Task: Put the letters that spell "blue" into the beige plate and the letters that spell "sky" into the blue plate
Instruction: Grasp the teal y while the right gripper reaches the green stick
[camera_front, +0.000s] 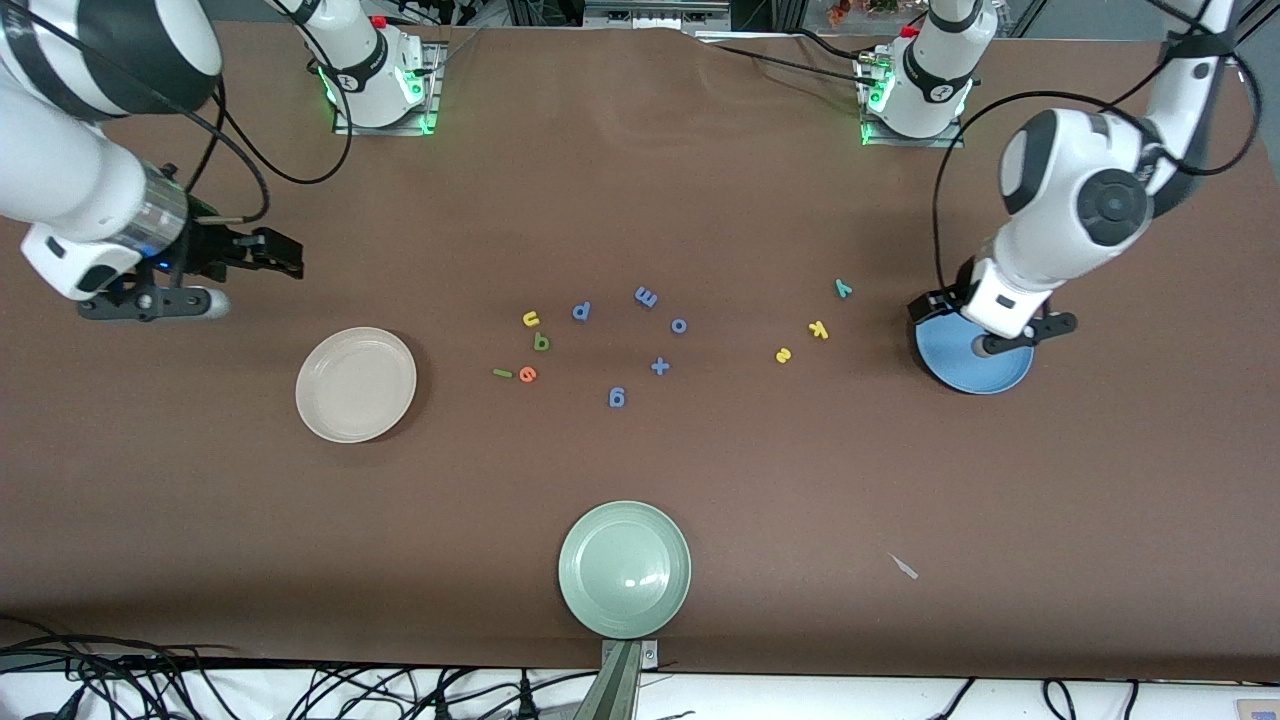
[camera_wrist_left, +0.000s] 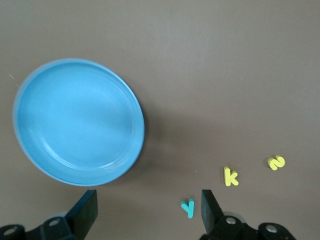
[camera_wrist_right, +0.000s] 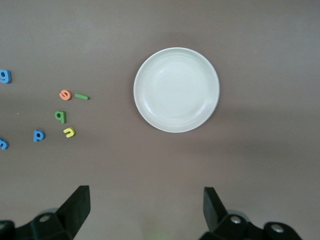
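Note:
The beige plate (camera_front: 356, 384) (camera_wrist_right: 176, 90) lies bare toward the right arm's end. Beside it toward the table's middle lie the yellow u (camera_front: 531, 319) (camera_wrist_right: 69, 132), olive b (camera_front: 541, 342) (camera_wrist_right: 60, 116), green l (camera_front: 502, 373) (camera_wrist_right: 81, 96) and orange e (camera_front: 528, 374) (camera_wrist_right: 65, 94). The blue plate (camera_front: 975, 368) (camera_wrist_left: 80, 122), also bare, is partly hidden under the left arm's hand. Near it lie the yellow s (camera_front: 783, 354) (camera_wrist_left: 276, 162), yellow k (camera_front: 819, 329) (camera_wrist_left: 230, 176) and teal y (camera_front: 843, 288) (camera_wrist_left: 188, 207). My left gripper (camera_front: 935, 308) (camera_wrist_left: 148, 200) hangs open over that plate's rim. My right gripper (camera_front: 285, 255) (camera_wrist_right: 146, 195) is moving, open, off the beige plate.
Several all-blue letters lie mid-table, among them a p (camera_front: 582, 311), an m (camera_front: 646, 296), an o (camera_front: 679, 325) and a g (camera_front: 617, 397). A pale green plate (camera_front: 625, 568) sits near the front edge. A small scrap (camera_front: 904, 567) lies nearer the front camera than the blue plate.

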